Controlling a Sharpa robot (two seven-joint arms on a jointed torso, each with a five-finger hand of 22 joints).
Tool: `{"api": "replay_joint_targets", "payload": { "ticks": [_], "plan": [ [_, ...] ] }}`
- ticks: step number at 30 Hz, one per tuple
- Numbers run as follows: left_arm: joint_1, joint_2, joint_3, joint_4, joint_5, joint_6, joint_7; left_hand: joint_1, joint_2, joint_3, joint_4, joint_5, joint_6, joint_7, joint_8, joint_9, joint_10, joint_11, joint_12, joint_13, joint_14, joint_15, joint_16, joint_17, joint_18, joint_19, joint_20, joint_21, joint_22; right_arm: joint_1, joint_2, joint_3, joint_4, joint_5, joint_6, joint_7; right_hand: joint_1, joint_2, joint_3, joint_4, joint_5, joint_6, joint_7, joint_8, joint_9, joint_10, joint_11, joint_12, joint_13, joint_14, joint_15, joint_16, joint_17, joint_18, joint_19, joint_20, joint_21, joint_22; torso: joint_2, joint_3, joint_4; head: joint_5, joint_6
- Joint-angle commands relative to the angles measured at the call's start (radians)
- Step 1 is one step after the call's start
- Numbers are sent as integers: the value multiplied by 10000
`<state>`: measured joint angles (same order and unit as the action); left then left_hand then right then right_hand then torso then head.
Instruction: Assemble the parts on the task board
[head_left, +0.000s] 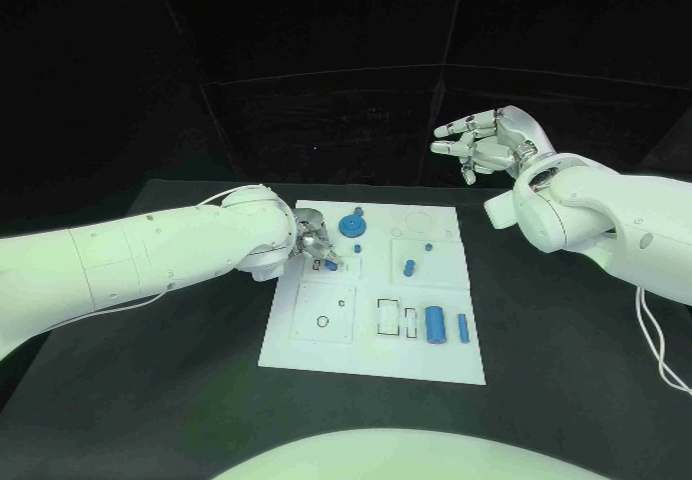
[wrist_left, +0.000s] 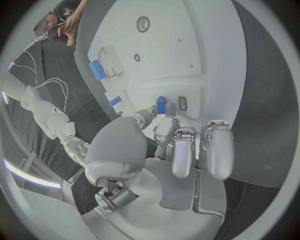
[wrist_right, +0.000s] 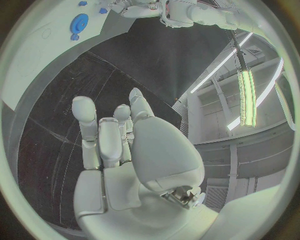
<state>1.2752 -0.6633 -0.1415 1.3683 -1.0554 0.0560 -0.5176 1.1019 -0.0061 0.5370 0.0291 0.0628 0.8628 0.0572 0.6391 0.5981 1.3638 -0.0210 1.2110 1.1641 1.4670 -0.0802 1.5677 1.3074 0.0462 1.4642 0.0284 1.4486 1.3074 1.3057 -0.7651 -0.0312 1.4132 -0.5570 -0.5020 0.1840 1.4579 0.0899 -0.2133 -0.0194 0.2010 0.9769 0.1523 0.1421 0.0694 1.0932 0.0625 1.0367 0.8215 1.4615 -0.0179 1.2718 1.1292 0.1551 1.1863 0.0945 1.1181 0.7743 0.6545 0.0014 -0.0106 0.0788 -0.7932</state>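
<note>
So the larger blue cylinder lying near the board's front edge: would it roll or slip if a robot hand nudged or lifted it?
The larger blue cylinder lies on its side on the task board, so a sideways nudge would probably roll it. It looks smooth and rigid, so likely slippery in a light pinch. Probably light, being small.

Task board (head_left: 433, 355) mid-table, left hand (head_left: 313, 246) over its far-left part, right hand (head_left: 493, 142) raised beyond its far-right corner

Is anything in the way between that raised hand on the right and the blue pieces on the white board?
Nothing visible blocks it. The right hand is raised over the table's far-right area, holding nothing. The blue parts lie uncovered on the task board. The left hand works at the board's opposite side.
</note>
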Motion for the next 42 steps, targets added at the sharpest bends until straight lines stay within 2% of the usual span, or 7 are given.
{"api": "replay_joint_targets", "payload": {
  "ticks": [1, 11, 19, 25, 36, 42],
  "plan": [
    [-6, 1, -8, 30, -104, 367, -49, 50, -20, 1255, -1187, 55, 10, -46, 80, 24, -2, -15, -56, -17, 1038, -25, 31, 2634, -22, 310, -18, -28, 608, 20, 9, 6, 4, -40, 34, 37, -55, 20, -2, -52, 34, -83, -15, 13, -17, -37, 3, -24, -11, 0, 45, -29, -8, -65, -85, -18, 31, -13, 1, 2, 2, 5, -6],
    [-5, 94, -8, -90, -103, 489, -61, -109, -81, 1320, -1102, 78, 43, -56, 149, 83, 27, -17, -50, -13, 1038, -26, 31, 2634, -25, 318, -18, -24, 626, 20, 28, 6, -1, -41, 34, 43, -83, 25, -2, -56, 47, -95, -13, 12, -17, -49, 6, -28, -31, -8, 48, -38, -22, -61, -103, -13, 27, -24, -1, 11, -1, 1, -8],
    [-1, 301, -7, -334, -102, 671, -59, -835, -273, 833, -546, 44, 182, -139, 279, 194, 54, -74, -34, -14, 1038, -70, 31, 2634, -30, 333, -49, -17, 659, 20, 41, 6, -1, -42, 51, 32, -103, 31, -3, -52, 50, -98, -11, 13, -17, -81, 8, -58, -77, -20, 51, -64, -58, -53, -128, -11, 7, -61, 2, 13, -7, 17, -4],
    [0, 434, -7, -551, -102, 888, -56, -1283, -283, 601, -196, 57, 270, -181, 336, 239, 64, -108, -9, 3, 1038, -102, 31, 2634, -43, 359, -80, 15, 723, 20, 87, 6, -29, -42, 82, 17, -126, 38, -4, -48, 54, -100, -10, 16, -16, -97, 11, -70, -98, -25, 53, -70, -67, -48, -147, -9, -5, -83, 5, 5, -11, -10, -25],
    [1, 542, -7, -690, -102, 1099, -52, -1490, -341, 467, -83, 53, 417, -248, 462, 311, 108, -159, 53, 58, 1038, -140, 31, 2634, -47, 370, -112, 26, 749, 19, 126, 6, -64, -42, 113, 17, -162, 44, -7, -43, 60, -107, -7, 17, -16, -175, 14, -143, -204, -46, 57, -109, -120, -29, -210, -4, -61, -182, 2, 4, 2, -41, -58],
    [1, 547, -7, -734, -102, 1075, -49, -1745, -338, 336, 106, 50, 488, -281, 538, 356, 129, -189, 68, 64, 1038, -169, 31, 2634, -48, 375, -140, 26, 758, 19, 136, 6, -72, -42, 113, 22, -177, 46, -9, -42, 63, -112, -6, 17, -16, -204, 16, -168, -240, -57, 59, -128, -145, -24, -230, -2, -77, -207, 4, 7, 8, -43, -69]
  ]
}}
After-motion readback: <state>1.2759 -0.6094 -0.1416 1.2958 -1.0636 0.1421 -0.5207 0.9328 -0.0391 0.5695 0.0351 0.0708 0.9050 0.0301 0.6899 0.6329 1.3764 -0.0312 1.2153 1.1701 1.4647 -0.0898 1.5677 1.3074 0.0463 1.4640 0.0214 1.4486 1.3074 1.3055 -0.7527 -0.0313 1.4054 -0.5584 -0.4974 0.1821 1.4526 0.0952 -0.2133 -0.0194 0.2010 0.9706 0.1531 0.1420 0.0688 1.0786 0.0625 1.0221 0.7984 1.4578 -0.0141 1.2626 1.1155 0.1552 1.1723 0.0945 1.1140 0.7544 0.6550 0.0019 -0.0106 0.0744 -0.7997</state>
